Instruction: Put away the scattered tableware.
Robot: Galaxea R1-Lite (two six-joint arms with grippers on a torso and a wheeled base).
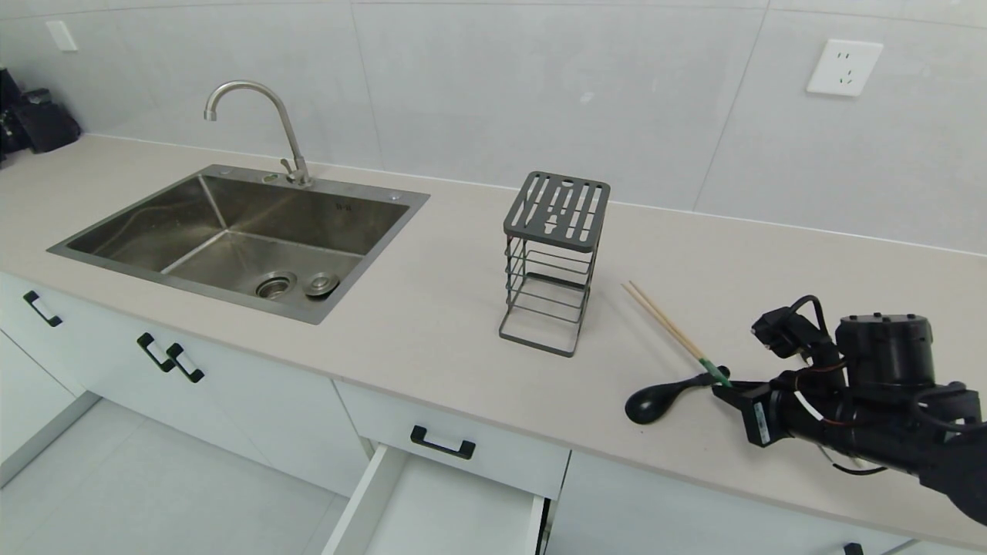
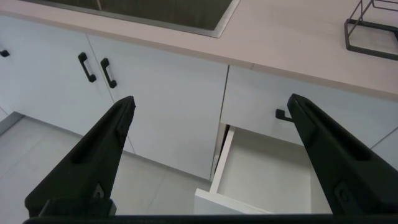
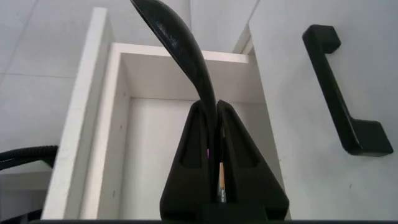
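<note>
A pair of chopsticks is held by its green end in my right gripper (image 1: 729, 388), low over the counter near its front edge, above a black spoon. In the right wrist view the spoon shows at the fingers (image 3: 233, 134), and a wooden chopstick end (image 3: 221, 182) shows between them. The chopsticks (image 1: 665, 325) slant across the counter from beside the rack toward that gripper, green-tipped end nearest it. My left gripper (image 2: 211, 155) hangs open with nothing in it in front of the white cabinets.
A grey wire rack (image 1: 552, 262) stands mid-counter, left of the chopsticks. The steel sink (image 1: 231, 235) with its tap lies far left. Under the counter a white drawer (image 1: 439, 509) (image 2: 267, 177) (image 3: 174, 137) is pulled open. Black handles (image 3: 342, 93) stick out from the drawer fronts.
</note>
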